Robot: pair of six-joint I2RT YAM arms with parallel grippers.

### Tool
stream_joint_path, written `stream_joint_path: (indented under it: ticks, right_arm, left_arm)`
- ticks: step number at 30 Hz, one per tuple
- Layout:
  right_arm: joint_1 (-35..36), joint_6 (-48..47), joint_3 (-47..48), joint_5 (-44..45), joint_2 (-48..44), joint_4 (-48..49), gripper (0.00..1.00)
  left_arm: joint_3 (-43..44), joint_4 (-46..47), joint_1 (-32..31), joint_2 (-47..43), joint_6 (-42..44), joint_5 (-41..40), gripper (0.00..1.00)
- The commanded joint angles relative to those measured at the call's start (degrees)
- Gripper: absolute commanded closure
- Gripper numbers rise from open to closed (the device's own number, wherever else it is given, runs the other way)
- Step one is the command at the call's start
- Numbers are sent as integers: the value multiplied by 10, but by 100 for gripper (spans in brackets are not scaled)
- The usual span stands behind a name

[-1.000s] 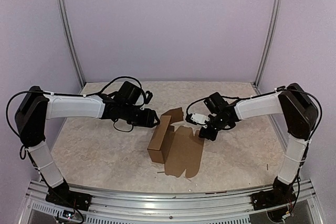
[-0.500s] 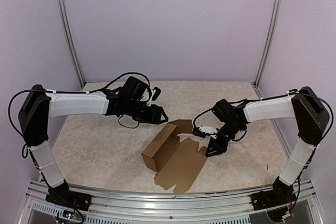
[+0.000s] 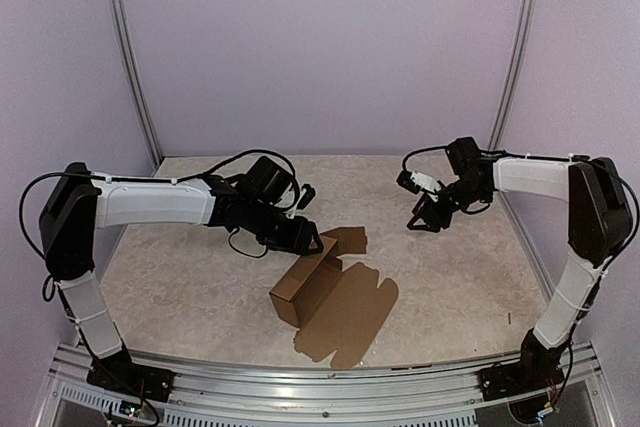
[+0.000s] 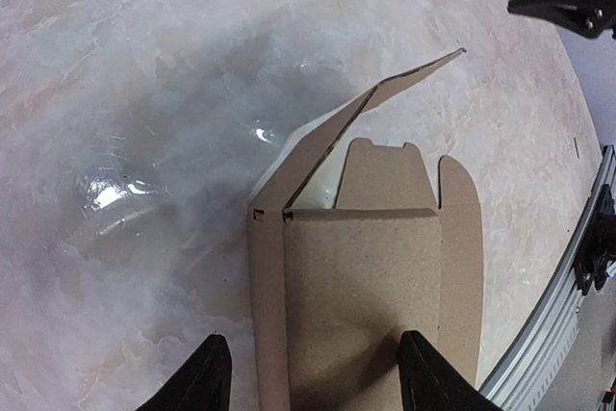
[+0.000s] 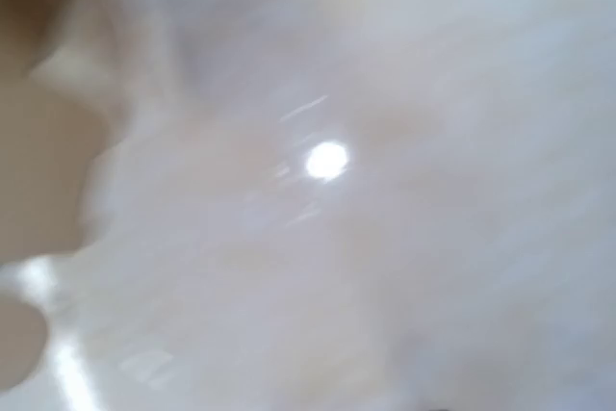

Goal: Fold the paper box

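1. Lowering the left tool (image 4: 313, 377) onto the upright wall seems to be the step in hand. Its jaws are partly spread and empty, hovering just over the far-left end of the paper box (image 3: 330, 297).
2. The box lies mid-desk, one long wall raised along its left side and the rest flat to the right and near.
3. Pinch close to the scored crease, not the free edge, so the thin board bends where intended.
4. The right tool (image 3: 425, 219) hangs far right, well apart from the box, jaws spread, holding nothing. It could pin the flat panel.
5. The cardboard is plain, matte and brown, with rounded tabs. The desk (image 3: 180, 277) is pale, marbled and glossy, so the sheet may slide.
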Motion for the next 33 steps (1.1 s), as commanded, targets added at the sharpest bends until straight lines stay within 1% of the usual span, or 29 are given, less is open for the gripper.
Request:
stream_joint_path:
  ticks: [1, 4, 8, 13, 20, 22, 23, 24, 27, 33]
  right_arm:
    - [-11, -9, 108, -44, 107, 67, 48]
    - [1, 11, 150, -65, 169, 82, 48]
    - [32, 5, 152, -63, 192, 92, 49]
    - [63, -11, 111, -83, 167, 105, 49]
    - [120, -67, 43, -96, 111, 97, 47]
    - [132, -66, 26, -100, 96, 111, 44]
    - [137, -66, 19, -101, 89, 117, 39]
    - [142, -62, 13, -100, 83, 125, 37]
    - [156, -50, 11, -97, 76, 140, 36]
    - [190, -30, 29, -91, 102, 155, 33]
  left_arm:
    - [-3, -21, -4, 28, -6, -8, 43]
    - [-5, -20, -5, 35, -6, -11, 43]
    - [-20, -8, -5, 31, -6, -14, 43]
    - [-54, 38, -2, 12, -1, 11, 44]
    - [-84, 97, 10, -1, -5, 55, 44]
    - [-92, 112, 16, -4, -11, 67, 44]
    - [-97, 119, 18, -5, -14, 74, 44]
    - [-103, 127, 21, -7, -16, 80, 44]
    - [-115, 148, 26, -11, -19, 100, 43]
    - [-124, 169, 33, -11, -18, 127, 43]
